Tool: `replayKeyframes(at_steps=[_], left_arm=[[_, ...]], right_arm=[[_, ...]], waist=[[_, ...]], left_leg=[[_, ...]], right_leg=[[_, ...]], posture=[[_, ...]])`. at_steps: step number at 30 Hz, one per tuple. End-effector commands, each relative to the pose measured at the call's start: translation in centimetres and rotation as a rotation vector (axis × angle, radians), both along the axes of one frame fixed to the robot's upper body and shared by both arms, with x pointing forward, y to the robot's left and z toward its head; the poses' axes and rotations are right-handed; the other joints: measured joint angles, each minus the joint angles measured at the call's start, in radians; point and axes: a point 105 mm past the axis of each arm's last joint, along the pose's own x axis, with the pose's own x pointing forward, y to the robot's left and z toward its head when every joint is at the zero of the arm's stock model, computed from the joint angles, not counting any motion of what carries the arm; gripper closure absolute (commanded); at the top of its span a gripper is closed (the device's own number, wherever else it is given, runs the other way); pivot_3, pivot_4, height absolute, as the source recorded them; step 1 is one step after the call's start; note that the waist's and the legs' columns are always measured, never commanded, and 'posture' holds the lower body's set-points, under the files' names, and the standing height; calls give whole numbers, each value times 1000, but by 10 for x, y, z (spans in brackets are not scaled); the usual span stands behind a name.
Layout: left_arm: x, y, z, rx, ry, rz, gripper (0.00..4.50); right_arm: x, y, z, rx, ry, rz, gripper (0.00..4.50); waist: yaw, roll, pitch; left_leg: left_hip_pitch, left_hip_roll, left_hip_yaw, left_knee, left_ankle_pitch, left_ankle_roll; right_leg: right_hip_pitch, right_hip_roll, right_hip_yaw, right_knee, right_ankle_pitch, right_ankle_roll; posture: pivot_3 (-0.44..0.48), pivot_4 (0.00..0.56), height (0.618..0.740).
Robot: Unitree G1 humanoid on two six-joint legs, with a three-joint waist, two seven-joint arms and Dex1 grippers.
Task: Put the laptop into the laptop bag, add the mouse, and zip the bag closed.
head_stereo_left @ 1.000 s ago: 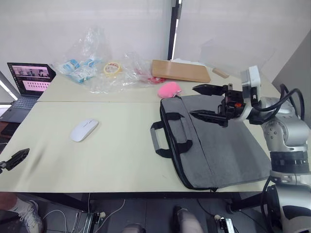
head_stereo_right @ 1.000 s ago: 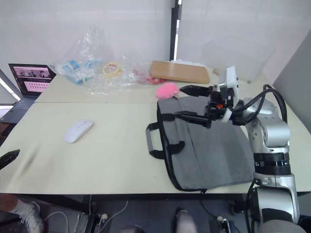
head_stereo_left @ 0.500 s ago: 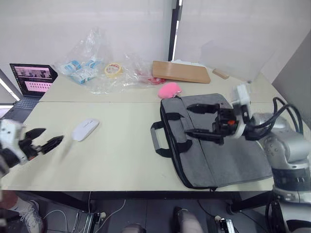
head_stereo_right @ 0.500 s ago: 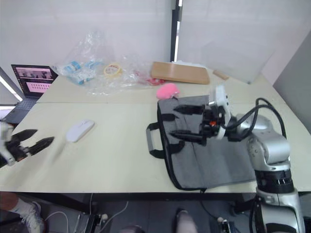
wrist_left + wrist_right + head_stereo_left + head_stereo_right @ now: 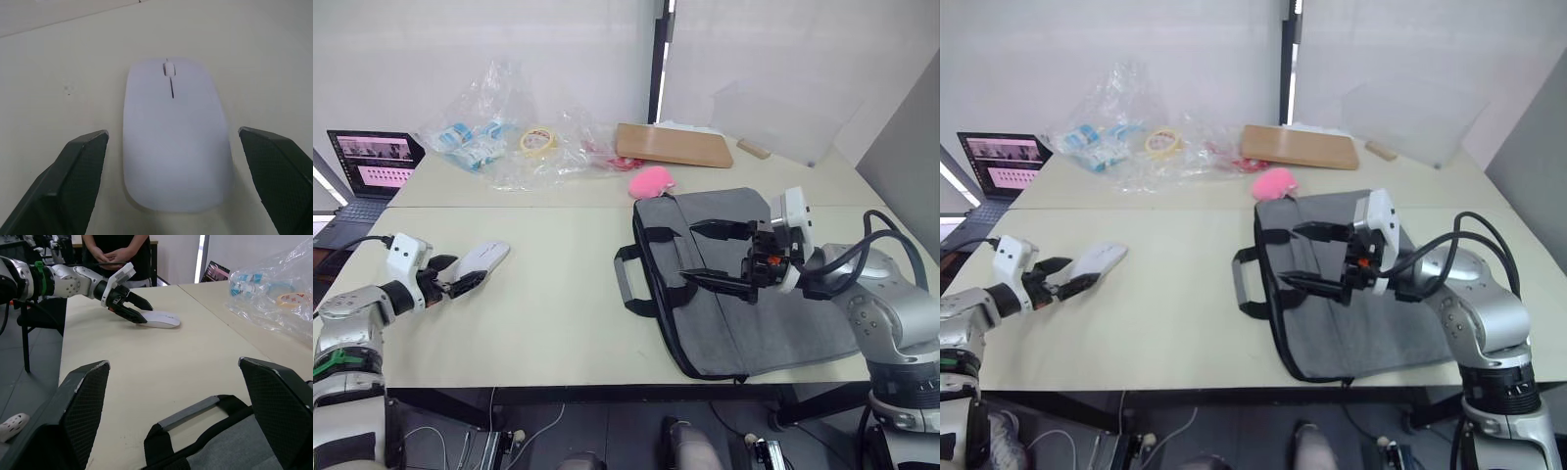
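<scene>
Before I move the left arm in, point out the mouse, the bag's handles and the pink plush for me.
mouse (image 5: 173, 142): left wrist view, middle of its white top shell.
laptop bag (image 5: 628, 284): left eye view, on the outer strap handle.
pink plush (image 5: 652, 181): left eye view, centre of the fuzzy lump.

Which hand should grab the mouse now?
Left. The left hand is open with its fingers either side of the mouse; the right hand hovers open over the laptop bag.

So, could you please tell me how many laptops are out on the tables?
1: a small dark laptop open at the far left table edge. Another may be hidden inside the grey laptop bag.
</scene>
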Motion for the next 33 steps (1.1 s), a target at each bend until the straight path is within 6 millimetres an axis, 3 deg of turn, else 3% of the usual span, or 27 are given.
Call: replayKeyframes(at_steps=[1, 7, 10, 13, 15, 19, 24, 30, 33], left_arm=[[5, 0, 8, 19, -32, 0, 0], [9, -6, 4, 0, -36, -7, 0], [9, -6, 4, -7, -32, -4, 853], [8, -4, 5, -4, -38, -8, 1713], [7, -3, 9, -6, -52, -9, 1711], [6, -2, 19, 5, -99, -12, 1711], [2, -15, 31, -16, -160, -52, 1711], [-3, -32, 38, -26, -185, -76, 1711], [-6, -35, 39, -27, -187, -73, 1711]], right_arm=[[-6, -1, 14, 11, -51, -5, 58], [-6, -2, 12, 3, -17, -18, 58], [-4, 0, 9, -6, -8, -39, 0], [15, -2, -5, -133, -64, -213, 0], [15, 7, -14, -138, 4, -206, 0], [21, 20, -31, -228, -33, -278, 0], [35, 40, -55, -268, -40, -404, 0], [50, 45, -78, -413, -104, -577, 0], [60, 35, -85, -521, -150, -677, 0]], waist=[[1, 0, 0], [2, 0, 0], [3, 0, 0], [6, -1, 0], [9, -1, 0], [11, -1, 0], [14, -1, 0], [22, -1, 0], [22, -1, 0]], left_leg=[[0, 0, 0, 0, 0, 0], [0, 0, 0, 0, 0, 0], [0, 0, 0, 0, 0, 0], [0, 0, 0, 1, 0, 1], [-1, 0, 0, 1, 0, 1], [-2, 1, -1, 1, 0, 1], [-2, 2, -1, 1, 0, 1], [-2, 1, -2, 2, 0, 1], [-2, 0, -2, 3, 0, 1]], right_leg=[[0, 0, 0, 0, 0, 0], [0, 0, 0, 0, 0, 0], [0, 0, 0, 0, 0, 0], [0, 0, 0, 0, 0, 0], [0, -1, 0, 0, 0, 0], [-1, 0, 0, 0, 0, 0], [-1, -1, 1, 0, 0, 0], [-1, 0, 1, 0, 0, 0], [-1, 0, 1, 0, 0, 0]], posture=[[0, 150, 740], [0, 150, 740], [0, 150, 740], [0, 150, 740], [0, 150, 740], [0, 150, 740], [0, 150, 740], [0, 150, 740], [0, 150, 740]])
